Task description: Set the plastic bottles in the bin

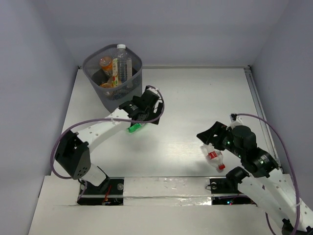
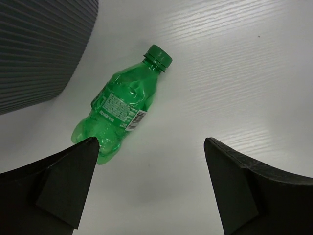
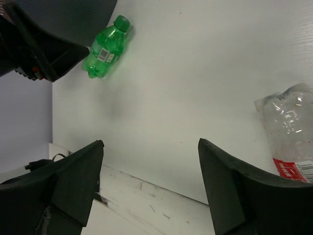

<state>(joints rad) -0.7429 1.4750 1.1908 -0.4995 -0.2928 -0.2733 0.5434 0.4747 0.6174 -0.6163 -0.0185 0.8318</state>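
Black fingers [image 2: 63, 186] of the left gripper [image 2: 151, 161] are seen spread wide, with nothing held between them. A green bottle [image 2: 122, 105] with a green cap is found lying on its side on the white table [image 2: 234, 73], its base just at the tip of one finger; whether it is touched cannot be told. Near it, the dark grey mesh bin [image 1: 128, 83] is stood upright at the far left of the table. A tall clear bottle [image 1: 121, 62] with a white cap and orange bottles [image 1: 106, 63] are seen inside it. The right gripper [image 3: 149, 171] is likewise held open and empty above the table, well apart from the left. A crumpled clear bottle [image 3: 288, 132] with a red label is laid on the table outside the jaws, partly hidden behind one finger.
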